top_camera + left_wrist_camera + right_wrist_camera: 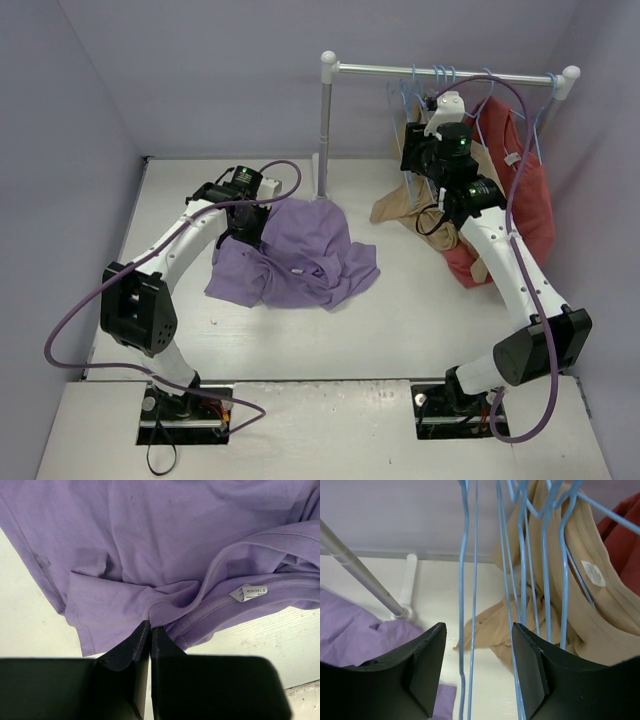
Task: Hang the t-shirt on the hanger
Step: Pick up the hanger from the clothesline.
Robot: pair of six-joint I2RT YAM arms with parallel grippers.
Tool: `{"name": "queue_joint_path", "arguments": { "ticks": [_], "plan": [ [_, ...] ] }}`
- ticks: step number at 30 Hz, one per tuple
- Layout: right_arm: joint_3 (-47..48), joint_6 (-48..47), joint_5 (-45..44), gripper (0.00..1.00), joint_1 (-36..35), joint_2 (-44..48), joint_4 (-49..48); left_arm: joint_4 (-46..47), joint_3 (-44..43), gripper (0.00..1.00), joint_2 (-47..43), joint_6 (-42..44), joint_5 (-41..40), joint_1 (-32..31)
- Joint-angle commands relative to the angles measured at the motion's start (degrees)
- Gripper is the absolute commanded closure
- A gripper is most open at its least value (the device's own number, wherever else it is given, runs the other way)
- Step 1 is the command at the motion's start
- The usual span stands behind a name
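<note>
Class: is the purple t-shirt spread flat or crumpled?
Crumpled: the t-shirt lies bunched in folds on the table, its collar edge pinched by the left gripper.

I read what looks like "S 160/80A" on the t-shirt (165,540) neck tag (248,592); the label (593,573) on the tan shirt (612,617) is unreadable.
</note>
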State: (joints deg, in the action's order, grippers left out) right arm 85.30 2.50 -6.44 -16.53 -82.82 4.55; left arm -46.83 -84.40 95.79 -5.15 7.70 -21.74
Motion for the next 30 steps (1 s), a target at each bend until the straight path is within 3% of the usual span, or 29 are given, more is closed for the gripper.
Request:
{"name": "queue_joint_path", "arguments": {
  "ticks": [1,12,16,21,30],
  "plan": [
    [-2.1,-0.7,1.6,0.5,0.7,-1.1,-2.7,1.6,-0.2,1.0,-1.9,-0.3,0.4,0.0],
    [-3.8,-0.5,2.4,0.61,0.7,-2.6,-2.7,1.6,-0.1,1.0,-1.5,-0.1,-0.1,0.0],
    [-4.1,-0.7,1.9,0.73,0.7,-2.4,-2.8,1.6,0.0,1.0,-1.4,-0.2,-0.4,0.0],
    [-3.9,-1.7,1.4,0.99,0.6,-1.5,-2.9,1.6,0.0,1.0,-1.2,-0.2,-0.7,0.0],
    [-1.9,-4.3,0.9,1.0,0.4,3.9,-3.2,1.5,0.0,1.0,-0.7,-0.4,-1.1,0.0]
  ]
}}
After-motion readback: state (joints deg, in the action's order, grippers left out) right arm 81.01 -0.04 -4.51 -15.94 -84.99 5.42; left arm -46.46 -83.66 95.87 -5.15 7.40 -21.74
